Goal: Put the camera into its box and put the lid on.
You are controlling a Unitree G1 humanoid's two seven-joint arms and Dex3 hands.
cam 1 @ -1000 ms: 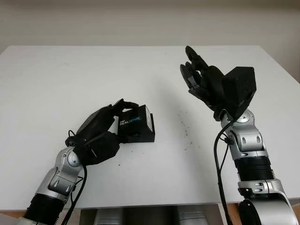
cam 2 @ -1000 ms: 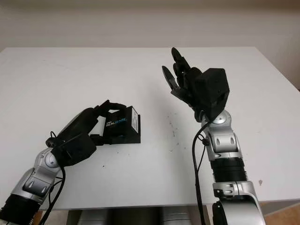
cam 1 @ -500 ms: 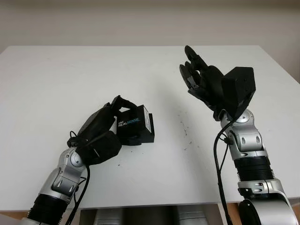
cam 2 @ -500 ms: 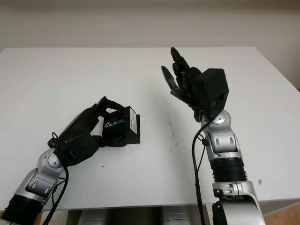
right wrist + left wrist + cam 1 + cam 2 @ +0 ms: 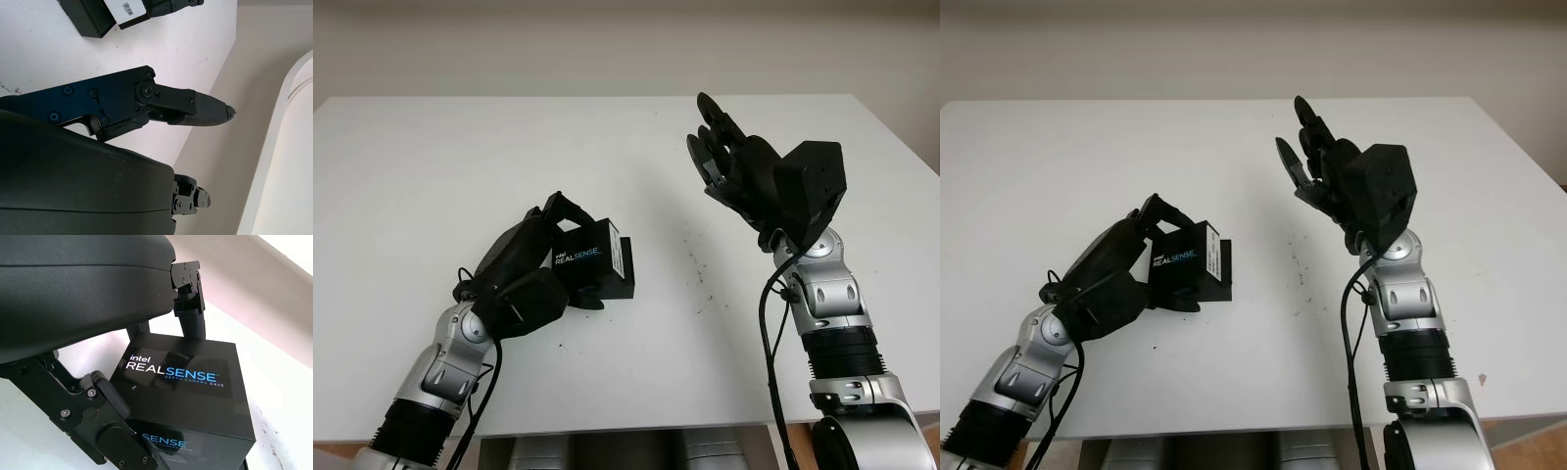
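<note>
A black box lid (image 5: pixel 589 255) printed "Intel RealSense" sits tilted over its black box base (image 5: pixel 619 282) on the white table (image 5: pixel 431 157), left of centre. My left hand (image 5: pixel 578 253) is shut on the lid. Two fingers press its far side and the thumb (image 5: pixel 113 431) its near side. The lid's hand-side edge is raised, and a second "SENSE" print shows on the lid's own side. My right hand (image 5: pixel 713 147) is open, held in the air above the table to the right of the box.
A scatter of small dark specks (image 5: pixel 701 272) marks the table between the box and the right arm. The table's front edge runs just below both forearms. A pale wall stands behind the far edge.
The left hand has slid forward and lifted the lid's near-hand edge, so the lid now tilts and the base shows under it. The right hand has barely moved.
</note>
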